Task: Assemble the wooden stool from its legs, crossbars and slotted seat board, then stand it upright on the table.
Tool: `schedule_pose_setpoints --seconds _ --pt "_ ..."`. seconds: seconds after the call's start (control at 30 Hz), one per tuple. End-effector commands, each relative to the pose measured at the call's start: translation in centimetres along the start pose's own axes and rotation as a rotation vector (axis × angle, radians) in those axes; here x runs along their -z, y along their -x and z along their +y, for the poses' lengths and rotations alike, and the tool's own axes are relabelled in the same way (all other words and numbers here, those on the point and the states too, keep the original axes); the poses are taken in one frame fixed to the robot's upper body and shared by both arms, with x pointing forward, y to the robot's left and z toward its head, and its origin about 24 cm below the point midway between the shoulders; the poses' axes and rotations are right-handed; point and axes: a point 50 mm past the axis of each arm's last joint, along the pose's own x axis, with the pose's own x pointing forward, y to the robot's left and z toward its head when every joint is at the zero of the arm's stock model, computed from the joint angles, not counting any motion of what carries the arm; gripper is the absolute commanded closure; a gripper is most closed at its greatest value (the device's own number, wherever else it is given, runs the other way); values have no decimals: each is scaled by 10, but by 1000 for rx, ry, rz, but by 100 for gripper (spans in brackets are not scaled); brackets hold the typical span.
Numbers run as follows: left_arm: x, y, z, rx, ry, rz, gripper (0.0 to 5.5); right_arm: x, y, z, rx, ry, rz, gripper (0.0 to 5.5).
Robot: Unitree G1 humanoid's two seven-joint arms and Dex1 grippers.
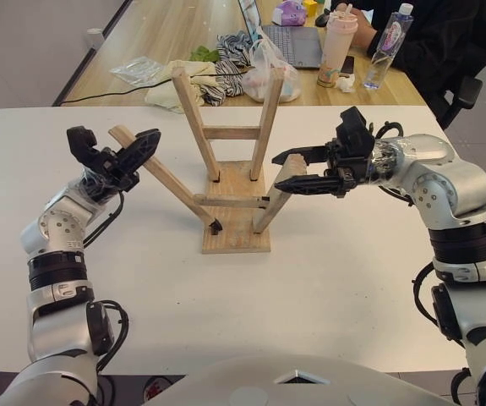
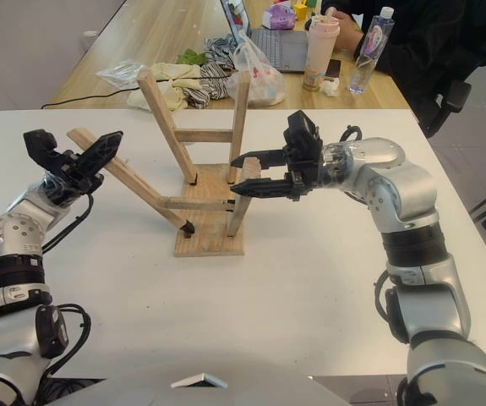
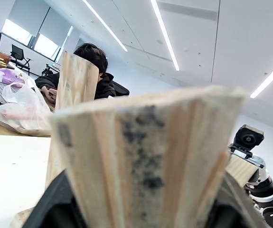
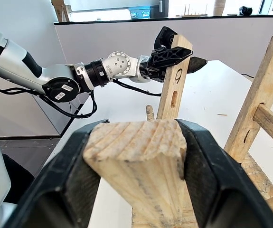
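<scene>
Upturned pale wooden stool (image 1: 230, 201), seat board (image 1: 236, 239) flat, legs (image 1: 195, 118) splayed upward.

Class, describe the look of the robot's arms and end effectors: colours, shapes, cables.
The left arm and right arm are silvery rounded segments with black joint bands and looping black cables. The left end effector and right end effector are black, two-fingered.

the left gripper (image 3: 143, 206) clamps the end of a wooden leg (image 3: 145, 156); a second leg (image 3: 77, 85) stands just beyond, plastic bag (image 3: 20, 111) farther off.
</scene>
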Motion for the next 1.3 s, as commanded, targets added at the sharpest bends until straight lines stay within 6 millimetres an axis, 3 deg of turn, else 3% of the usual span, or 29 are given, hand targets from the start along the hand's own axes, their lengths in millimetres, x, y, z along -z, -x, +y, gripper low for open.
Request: schedule_pose_setpoints --seconds 0.03,0.23,0.33,0.63,0.87,1.13,1.3 --pt "-10 0 0 -4 -50 41 349 19 3 -1 37 -73 73 322" --pt "18 -5 -7 50 -112 267 349 21 1 0 33 -74 77 322" --pt "22 -2 -8 67 -158 352 349 21 1 1 28 -76 79 322" --pt "11 28 -6 63 -279 593 349 26 0 3 29 -82 83 322" --pt "-1 33 -15 117 -415 759 349 28 -2 5 23 -85 85 323" --pt "-25 13 -21 220 -558 954 349 30 -3 7 28 -85 79 324" --pt "-21 1 -26 295 -596 1006 349 31 -6 7 28 -80 68 325"
